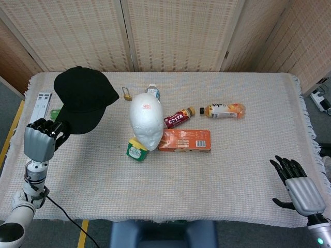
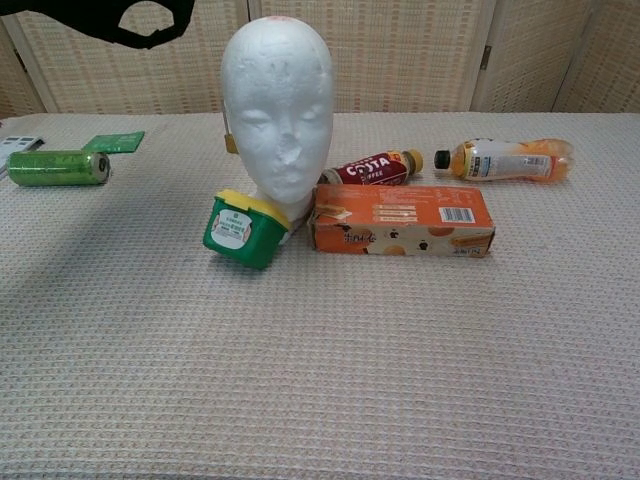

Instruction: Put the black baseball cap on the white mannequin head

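The left hand (image 1: pixel 40 140) gripped the cap (image 1: pixel 84 98) by its brim, held high and left of the head (image 1: pixel 146 121) — off the table (image 1: pixel 217 170). Carrying across and lowering it on remained. The right hand (image 1: pixel 299 187) idled, fingers spread, empty.

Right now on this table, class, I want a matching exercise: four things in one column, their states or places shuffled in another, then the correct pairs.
Things:
1. black cap
2. green can
3. mannequin head
4. right robot hand

States:
A. lying on its side
B. open, holding nothing
C. held up off the table by the left robot hand
D. standing upright, bare

Pairs: 1-C, 2-A, 3-D, 4-B
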{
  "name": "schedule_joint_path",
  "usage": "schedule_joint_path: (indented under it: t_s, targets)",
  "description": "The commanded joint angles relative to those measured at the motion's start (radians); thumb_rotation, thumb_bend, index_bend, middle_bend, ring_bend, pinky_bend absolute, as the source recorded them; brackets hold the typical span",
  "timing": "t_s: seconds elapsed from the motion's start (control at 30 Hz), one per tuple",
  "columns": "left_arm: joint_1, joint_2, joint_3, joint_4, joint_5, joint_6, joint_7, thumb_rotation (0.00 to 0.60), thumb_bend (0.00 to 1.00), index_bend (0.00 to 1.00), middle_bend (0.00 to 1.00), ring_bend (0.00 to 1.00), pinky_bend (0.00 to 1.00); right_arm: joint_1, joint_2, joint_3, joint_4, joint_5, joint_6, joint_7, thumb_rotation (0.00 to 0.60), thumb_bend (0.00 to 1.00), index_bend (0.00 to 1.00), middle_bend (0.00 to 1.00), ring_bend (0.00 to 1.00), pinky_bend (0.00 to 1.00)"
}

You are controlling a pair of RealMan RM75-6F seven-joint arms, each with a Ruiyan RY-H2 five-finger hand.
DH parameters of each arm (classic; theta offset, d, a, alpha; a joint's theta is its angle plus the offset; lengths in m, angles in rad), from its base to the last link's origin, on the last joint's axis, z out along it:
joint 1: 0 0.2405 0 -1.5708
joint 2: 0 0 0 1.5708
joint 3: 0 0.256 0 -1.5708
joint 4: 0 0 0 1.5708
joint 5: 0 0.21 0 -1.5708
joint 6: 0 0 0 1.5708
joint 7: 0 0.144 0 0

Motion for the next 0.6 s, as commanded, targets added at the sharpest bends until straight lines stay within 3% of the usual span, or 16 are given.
schedule_joint_path:
  t_s: [0.03, 0.3, 0.4, 0.6]
  targets:
    - [-0.064, 0.019, 0.004, -0.071, 0.027, -0.003, 0.079, 0.600, 0.44, 0.69, 1.00, 0.98, 1.00, 0.002, -0.001, 0.001, -0.001, 0.003, -0.003, -0.003, 0.600, 0.05, 0.00, 0.00, 0.00, 0.00]
    - [-0.141, 0.005, 0.023, -0.161, 0.073, -0.042, 0.213, 0.600, 0.44, 0.69, 1.00, 0.98, 1.00, 0.005, 0.004, 0.007, 0.002, 0.015, -0.008, 0.016, 0.600, 0.05, 0.00, 0.00, 0.00, 0.00]
    - [-0.173, -0.045, 0.060, -0.189, 0.119, -0.074, 0.295, 0.600, 0.44, 0.69, 1.00, 0.98, 1.00, 0.005, 0.015, 0.014, 0.006, 0.021, 0.000, 0.044, 0.600, 0.05, 0.00, 0.00, 0.00, 0.00]
    - [-0.167, -0.113, 0.098, -0.187, 0.155, -0.097, 0.326, 0.600, 0.44, 0.69, 1.00, 0.98, 1.00, 0.002, 0.028, 0.019, 0.012, 0.023, 0.011, 0.080, 0.600, 0.05, 0.00, 0.00, 0.00, 0.00]
